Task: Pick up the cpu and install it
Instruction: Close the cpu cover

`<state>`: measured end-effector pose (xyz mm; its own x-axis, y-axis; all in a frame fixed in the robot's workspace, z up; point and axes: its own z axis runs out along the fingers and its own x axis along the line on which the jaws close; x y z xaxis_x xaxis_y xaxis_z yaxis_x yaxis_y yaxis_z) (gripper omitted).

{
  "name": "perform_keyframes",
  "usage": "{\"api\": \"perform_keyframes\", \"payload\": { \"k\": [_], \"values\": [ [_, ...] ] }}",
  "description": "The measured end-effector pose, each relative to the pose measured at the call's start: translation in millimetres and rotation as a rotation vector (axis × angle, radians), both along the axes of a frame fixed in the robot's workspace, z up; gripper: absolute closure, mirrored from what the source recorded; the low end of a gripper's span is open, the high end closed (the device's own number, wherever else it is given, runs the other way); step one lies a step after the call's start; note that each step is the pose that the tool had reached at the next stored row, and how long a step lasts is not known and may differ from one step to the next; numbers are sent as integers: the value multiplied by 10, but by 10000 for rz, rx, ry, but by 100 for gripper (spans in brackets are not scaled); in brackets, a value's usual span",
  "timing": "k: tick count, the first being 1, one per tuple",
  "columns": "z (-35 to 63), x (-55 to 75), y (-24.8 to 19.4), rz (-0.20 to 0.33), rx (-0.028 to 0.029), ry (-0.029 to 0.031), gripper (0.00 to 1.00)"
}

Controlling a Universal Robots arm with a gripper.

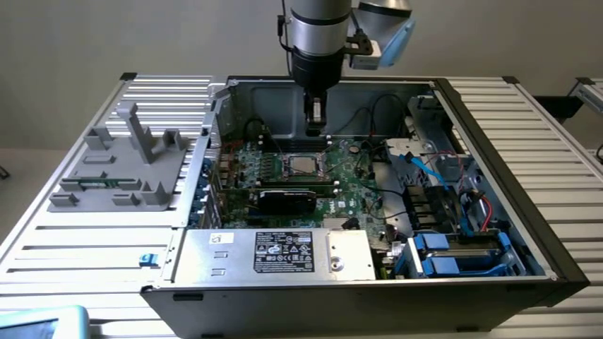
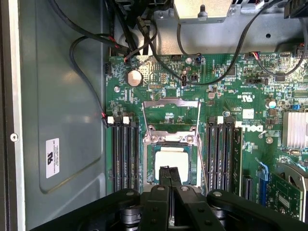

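The cpu (image 1: pixel 303 164) lies flat in the dark socket (image 1: pixel 285 164) in the middle of the green motherboard, its silver top facing up. In the wrist view the cpu (image 2: pixel 171 161) shines inside the socket, and the socket's metal load frame (image 2: pixel 171 102) stands swung open beyond it. My gripper (image 1: pixel 315 129) hangs from the arm over the open computer case, a little above the board and just behind the socket. In the wrist view my gripper (image 2: pixel 169 174) has its two black fingers pressed together over the cpu's near edge. Nothing shows between them.
Memory slots (image 2: pixel 124 154) flank the socket on both sides. A black card (image 1: pixel 287 200) sits in front of the socket, then a silver power supply (image 1: pixel 273 254). Blue drive caddies (image 1: pixel 443 256) and cables fill the exterior view's right. A grey fixture (image 1: pixel 123 169) stands outside the case.
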<state>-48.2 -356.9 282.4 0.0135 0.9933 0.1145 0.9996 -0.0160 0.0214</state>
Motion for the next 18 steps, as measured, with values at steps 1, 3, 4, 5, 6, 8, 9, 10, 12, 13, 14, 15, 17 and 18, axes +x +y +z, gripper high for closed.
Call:
{"api": "perform_keyframes", "payload": {
  "k": [1,3,4,5,6,8,9,10,12,13,14,15,17,18],
  "values": [
    [-1,30,0,0,1,0,89],
    [-3,103,0,-1,2,-1,89],
    [-4,139,0,-1,3,-1,89],
    [-5,175,0,0,2,-1,89],
    [-6,209,0,-1,2,-1,89],
    [-11,279,0,0,5,-2,89],
    [-14,316,0,0,5,-2,89],
    [-18,353,0,-2,5,-2,89],
    [-33,406,0,-3,1,-2,89],
    [-47,419,0,-7,2,-6,89],
    [-58,427,0,-10,1,-16,89],
    [-66,436,1,-10,3,-31,89],
    [-85,492,2,-11,3,-49,89],
    [-92,533,2,-10,4,-50,89]
  ]
}}
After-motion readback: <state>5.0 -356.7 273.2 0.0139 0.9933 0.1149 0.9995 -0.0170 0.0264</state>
